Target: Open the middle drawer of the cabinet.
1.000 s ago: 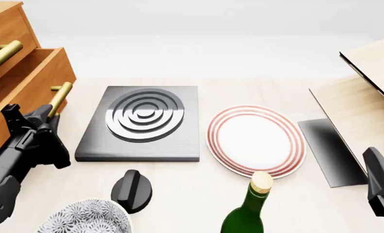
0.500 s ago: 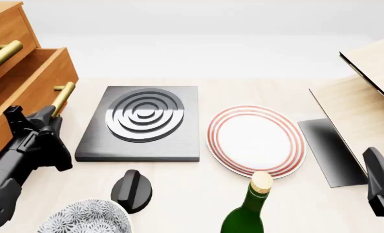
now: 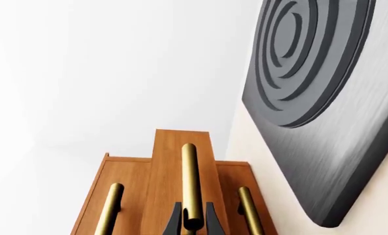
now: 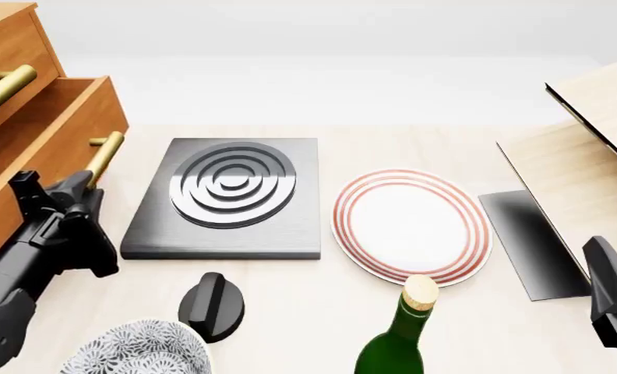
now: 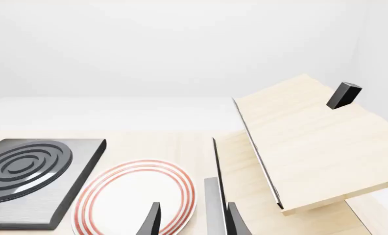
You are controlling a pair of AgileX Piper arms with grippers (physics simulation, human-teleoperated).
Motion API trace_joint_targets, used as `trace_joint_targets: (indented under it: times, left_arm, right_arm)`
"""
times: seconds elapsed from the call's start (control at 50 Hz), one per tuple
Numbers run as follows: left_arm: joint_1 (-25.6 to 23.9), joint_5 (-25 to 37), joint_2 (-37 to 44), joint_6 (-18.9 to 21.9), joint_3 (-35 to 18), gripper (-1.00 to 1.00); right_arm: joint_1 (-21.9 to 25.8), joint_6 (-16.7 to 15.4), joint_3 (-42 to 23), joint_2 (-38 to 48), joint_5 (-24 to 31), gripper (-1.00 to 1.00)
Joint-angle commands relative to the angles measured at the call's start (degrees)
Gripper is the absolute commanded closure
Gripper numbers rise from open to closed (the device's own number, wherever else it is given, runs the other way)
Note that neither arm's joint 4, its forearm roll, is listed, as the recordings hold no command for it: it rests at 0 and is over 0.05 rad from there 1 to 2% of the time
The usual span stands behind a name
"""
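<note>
The orange-brown cabinet (image 4: 7,47) stands at the table's far left. Its middle drawer (image 4: 54,132) is slid part-way out past the top drawer's front, and its brass bar handle (image 4: 105,154) points toward the table's middle. My left gripper (image 4: 85,187) is shut on the near end of that handle. In the left wrist view the black fingers (image 3: 174,223) clamp the centre bar (image 3: 188,181), and the handles of the other two drawers lie on either side. My right gripper (image 4: 610,304) hangs open at the front right, far from the cabinet, with nothing between its fingers (image 5: 151,219).
A dark grey slab with concentric rings (image 4: 225,195) lies just right of the drawer. A red-ringed white plate (image 4: 413,226) sits mid-table. Near the front are a black knob (image 4: 209,304), a patterned bowl (image 4: 137,351) and a corked green bottle (image 4: 402,335). A pale wooden box (image 4: 589,156) stands at the right.
The middle drawer has slid a little further out of the cabinet, and my left gripper has moved with its handle toward the right. The right arm is unchanged.
</note>
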Motion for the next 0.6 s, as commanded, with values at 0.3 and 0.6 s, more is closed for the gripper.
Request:
trace_joint_targets:
  times: [0.3, 0.6]
  left_arm:
    - [-2.11, 0.01, -1.11, -1.51, 3.70, 1.00]
    - [-2.80, 0.01, -0.61, -1.76, 3.65, 1.00]
  right_arm:
    - [0.13, 0.08, 0.01, 0.05, -0.29, -1.00]
    - [0.13, 0.06, 0.01, 0.06, -0.29, -1.00]
